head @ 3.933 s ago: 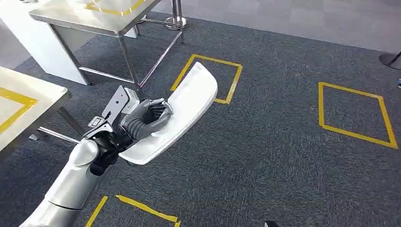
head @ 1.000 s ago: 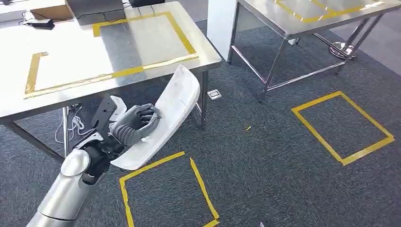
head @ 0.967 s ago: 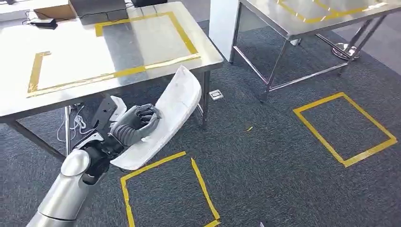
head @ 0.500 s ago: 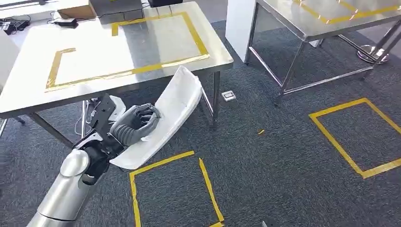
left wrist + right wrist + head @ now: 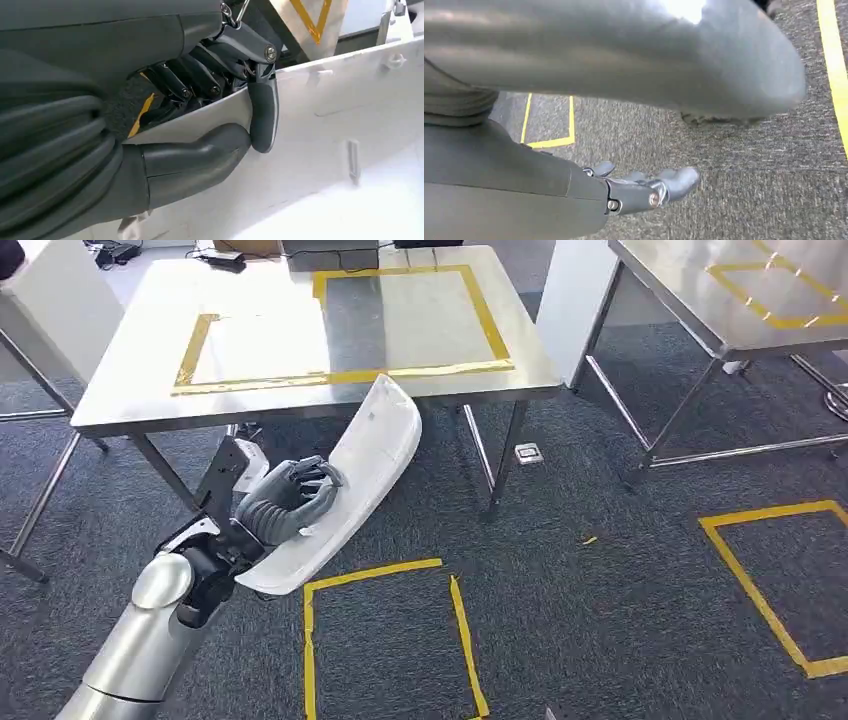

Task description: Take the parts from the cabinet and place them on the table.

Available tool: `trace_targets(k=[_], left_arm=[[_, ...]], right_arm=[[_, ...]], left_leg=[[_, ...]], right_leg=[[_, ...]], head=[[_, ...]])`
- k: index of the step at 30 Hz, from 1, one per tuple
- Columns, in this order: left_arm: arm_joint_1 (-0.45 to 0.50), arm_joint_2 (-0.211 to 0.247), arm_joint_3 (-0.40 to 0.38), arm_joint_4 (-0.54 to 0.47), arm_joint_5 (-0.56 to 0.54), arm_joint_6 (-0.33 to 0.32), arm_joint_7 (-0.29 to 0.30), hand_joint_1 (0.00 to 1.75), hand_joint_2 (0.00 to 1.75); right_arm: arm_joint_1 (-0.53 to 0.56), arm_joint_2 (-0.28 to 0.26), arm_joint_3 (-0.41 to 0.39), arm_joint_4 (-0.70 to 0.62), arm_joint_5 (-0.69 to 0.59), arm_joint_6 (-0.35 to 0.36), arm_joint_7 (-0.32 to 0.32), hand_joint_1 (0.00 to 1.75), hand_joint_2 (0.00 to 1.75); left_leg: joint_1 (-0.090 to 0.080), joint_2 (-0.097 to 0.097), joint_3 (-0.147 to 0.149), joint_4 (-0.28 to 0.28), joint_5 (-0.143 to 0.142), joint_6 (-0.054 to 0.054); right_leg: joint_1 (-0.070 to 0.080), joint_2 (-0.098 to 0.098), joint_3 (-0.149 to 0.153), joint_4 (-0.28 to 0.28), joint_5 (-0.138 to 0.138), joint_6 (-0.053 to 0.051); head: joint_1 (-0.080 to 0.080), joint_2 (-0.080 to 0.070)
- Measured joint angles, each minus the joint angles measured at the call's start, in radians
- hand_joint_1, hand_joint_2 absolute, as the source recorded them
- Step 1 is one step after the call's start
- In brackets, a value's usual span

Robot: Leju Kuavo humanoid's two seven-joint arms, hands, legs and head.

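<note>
My left hand (image 5: 285,498) grips a long, curved white plastic part (image 5: 355,475) by its edge and holds it up in front of me, tilted, its far tip near the front edge of a steel table (image 5: 140,380). A yellow tape rectangle (image 5: 345,375) is marked on the tabletop. In the left wrist view the thumb and fingers (image 5: 262,107) pinch the rim of the white part (image 5: 350,150). My right hand (image 5: 644,187) hangs over the carpet with its fingers stretched out and nothing in it.
A second steel table (image 5: 740,310) stands at the right, with a white pillar (image 5: 575,300) between the two. Yellow tape squares (image 5: 385,640) mark the dark carpet (image 5: 620,620) below and to the right. A white cabinet corner (image 5: 50,300) is at the far left.
The whole view has swung: the taped table has shifted right and now lies straight ahead. My left hand keeps the same hold on the white part.
</note>
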Motion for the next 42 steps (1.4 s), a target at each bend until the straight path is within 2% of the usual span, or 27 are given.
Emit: trace_targets(k=[1,2,3,5,6,7,8,9,10,11,16,19,21,31,38,40,41,42], left_arm=[[0.001,-0.001,0.0,0.002,0.0,0.0,0.0,1.75,1.75],[0.003,-0.001,0.0,0.004,0.0,0.0,0.0,1.75,1.75],[0.004,-0.001,0.0,0.005,-0.001,0.0,0.001,1.75,1.75],[0.004,-0.001,0.0,0.005,-0.003,0.0,0.0,1.75,1.75],[0.004,-0.002,0.0,0.005,-0.004,0.0,0.0,1.75,1.75],[0.004,-0.002,0.0,0.005,-0.006,0.0,0.0,1.75,1.75],[0.005,-0.002,0.0,0.005,-0.008,0.0,0.0,1.75,1.75],[0.005,-0.002,0.0,0.004,-0.009,0.0,0.0,1.75,1.75],[0.005,-0.002,0.0,0.004,-0.009,0.0,-0.001,1.75,1.75],[0.006,-0.002,0.0,0.004,-0.009,0.001,0.0,1.75,1.75],[0.005,-0.002,0.0,0.003,-0.009,0.001,-0.001,1.75,1.75],[0.006,-0.002,0.0,0.002,-0.009,0.002,-0.002,1.75,1.75],[0.008,-0.002,0.0,-0.002,-0.009,0.002,-0.003,1.75,1.75],[0.015,-0.006,0.005,-0.014,-0.011,0.005,-0.018,1.75,1.75],[0.019,-0.008,0.018,-0.021,-0.018,0.013,-0.032,1.75,1.75],[0.021,-0.008,0.022,-0.024,-0.018,0.019,-0.034,1.75,1.75],[0.022,-0.011,0.023,-0.026,-0.018,0.019,-0.035,1.75,1.75],[0.022,-0.011,0.024,-0.029,-0.018,0.019,-0.037,1.75,1.75]], right_arm=[[0.002,0.0,0.0,0.0,0.0,0.0,0.002,0.0,0.0],[0.003,0.0,0.0,0.0,-0.003,0.003,0.003,0.0,0.0],[0.003,0.0,0.0,0.0,-0.006,0.006,0.004,0.0,0.0],[0.002,0.0,0.0,0.0,-0.012,0.009,0.005,0.0,0.0],[0.002,0.0,0.0,0.0,-0.015,0.01,0.002,0.0,0.0],[0.0,0.0,0.0,0.0,-0.018,0.012,0.0,0.0,0.0],[-0.001,0.001,0.0,0.0,-0.018,0.012,-0.002,0.0,0.0],[0.0,0.003,0.0,0.0,-0.018,0.012,-0.001,0.0,0.0],[0.001,0.003,0.0,0.0,-0.018,0.015,-0.002,0.0,0.0],[0.001,0.003,0.0,0.0,-0.018,0.018,-0.002,0.0,0.0],[0.001,0.003,-0.001,0.0,-0.018,0.022,-0.003,0.0,0.0],[0.001,0.003,-0.001,0.0,-0.018,0.022,0.003,0.0,0.0],[0.001,0.003,-0.001,0.0,-0.018,0.021,0.003,0.0,0.0],[0.001,0.003,-0.001,0.0,-0.018,0.015,0.003,0.0,0.0],[0.0,0.005,-0.002,0.0,-0.018,0.012,-0.002,0.0,0.0],[0.003,0.007,-0.002,0.0,-0.018,0.01,-0.005,0.0,0.0],[0.003,0.006,-0.002,0.0,-0.018,0.009,-0.005,0.0,0.0],[0.001,0.006,-0.002,0.0,-0.018,0.009,-0.006,0.0,0.0]], left_leg=[[-0.001,-0.008,-0.002,0.002,0.0,0.0],[-0.001,-0.015,-0.004,0.005,0.0,0.0],[0.0,-0.021,-0.004,0.008,-0.001,0.0],[0.001,-0.03,-0.004,0.014,-0.004,-0.005],[0.001,-0.034,-0.004,0.017,-0.007,-0.009],[-0.005,-0.036,-0.008,0.018,-0.007,-0.018],[-0.005,-0.039,-0.01,0.019,-0.006,-0.023],[-0.009,-0.037,-0.01,0.019,-0.011,-0.01],[-0.008,-0.036,-0.009,0.016,-0.005,-0.008],[-0.008,-0.036,-0.007,0.012,-0.002,-0.013],[-0.008,-0.035,0.0,-0.001,0.004,-0.023],[-0.007,-0.035,0.001,-0.004,0.005,-0.033],[-0.006,-0.035,0.0,-0.004,0.005,-0.035],[-0.007,-0.036,-0.002,-0.002,0.005,-0.035],[-0.014,-0.035,-0.007,0.009,-0.006,-0.016],[-0.011,-0.035,-0.004,-0.01,-0.002,-0.004],[-0.005,-0.035,0.016,-0.021,-0.002,0.001],[-0.003,-0.035,0.023,-0.023,-0.002,0.005]], right_leg=[[0.001,0.001,-0.034,0.064,-0.019,0.0],[0.001,0.002,-0.051,0.086,-0.011,-0.001],[0.0,0.002,-0.04,0.053,0.02,-0.002],[-0.002,0.003,0.033,-0.11,0.112,-0.005],[-0.004,0.01,0.077,-0.205,0.144,-0.007],[0.0,0.019,0.082,-0.217,0.127,-0.008],[0.0,0.015,0.08,-0.222,0.134,-0.014],[-0.002,0.014,0.084,-0.226,0.137,-0.011],[0.0,0.014,0.084,-0.226,0.139,-0.014],[0.001,0.015,0.083,-0.226,0.14,-0.017],[0.001,0.016,0.083,-0.226,0.14,-0.026],[0.002,0.015,0.082,-0.226,0.14,-0.029],[0.003,0.015,0.082,-0.225,0.14,-0.029],[0.0,0.015,0.082,-0.226,0.141,-0.028],[-0.005,0.015,0.085,-0.235,0.141,-0.014],[-0.001,0.015,0.088,-0.22,0.17,-0.002],[-0.002,0.015,0.087,-0.216,0.162,-0.001],[-0.004,0.013,0.084,-0.198,0.142,0.002]], head=[[0.001,0.0],[0.001,0.0],[0.002,0.0],[0.002,0.0],[0.003,0.0],[0.003,0.0],[0.002,0.0],[0.002,0.0],[0.002,0.0],[0.002,0.0],[0.002,0.0],[0.002,0.0],[0.002,0.0],[0.002,0.0],[0.002,0.0],[0.003,0.0],[0.001,0.0],[0.004,0.0]])
